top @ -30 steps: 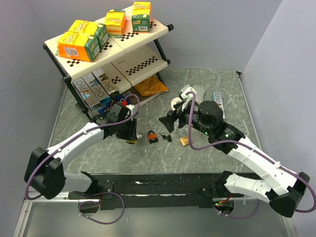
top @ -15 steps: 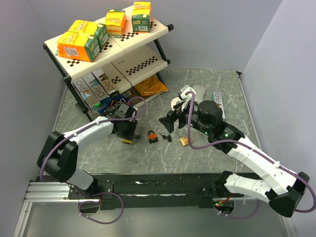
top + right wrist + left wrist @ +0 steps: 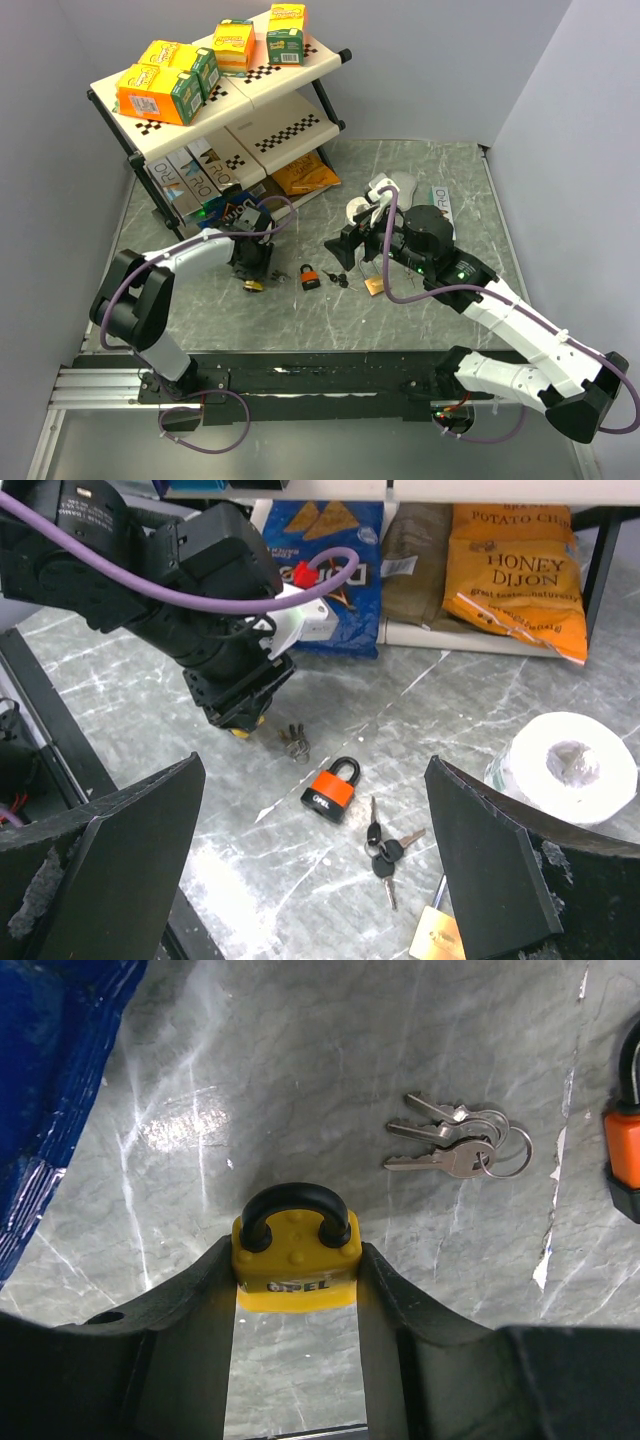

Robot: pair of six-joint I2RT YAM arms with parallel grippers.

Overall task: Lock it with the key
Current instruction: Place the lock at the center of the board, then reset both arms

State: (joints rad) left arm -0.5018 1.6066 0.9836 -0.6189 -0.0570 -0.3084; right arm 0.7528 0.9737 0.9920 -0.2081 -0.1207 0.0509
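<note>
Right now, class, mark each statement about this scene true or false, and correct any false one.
1. The left tool is closed on the yellow padlock. True.
2. A key is in the orange padlock. False: the black-headed keys lie on the table beside it.
3. The right tool is open and holds nothing. True.
4. The silver keys hang from the yellow padlock's shackle. False: they lie flat on the table, apart from it.
</note>
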